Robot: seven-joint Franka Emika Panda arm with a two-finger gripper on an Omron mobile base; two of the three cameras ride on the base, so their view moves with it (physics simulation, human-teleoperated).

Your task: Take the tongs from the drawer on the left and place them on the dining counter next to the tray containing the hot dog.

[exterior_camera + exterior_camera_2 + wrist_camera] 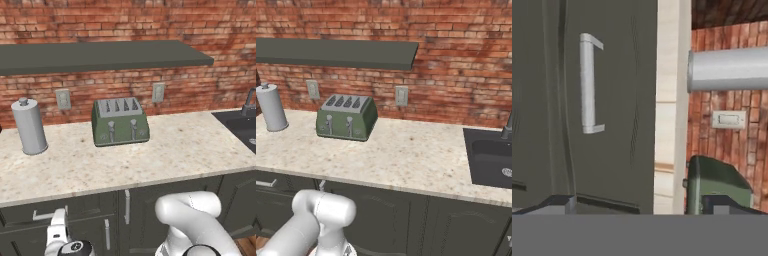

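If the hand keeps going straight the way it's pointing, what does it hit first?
Most likely the drawer front, near its silver bar handle, which lies up and to the left of centre in the hand view; depth is unclear.

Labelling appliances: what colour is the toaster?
Dark green with silver levers; the toaster shows best in the left base view.

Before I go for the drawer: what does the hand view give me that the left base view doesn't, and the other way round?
Hand view: the gripper tips, set wide apart, facing the drawer front. Left base view: the shelf, the sink, a second wall outlet and the cabinet doors. Both: the drawer's bar handle, the counter edge, the grey canister, the green toaster and one outlet.
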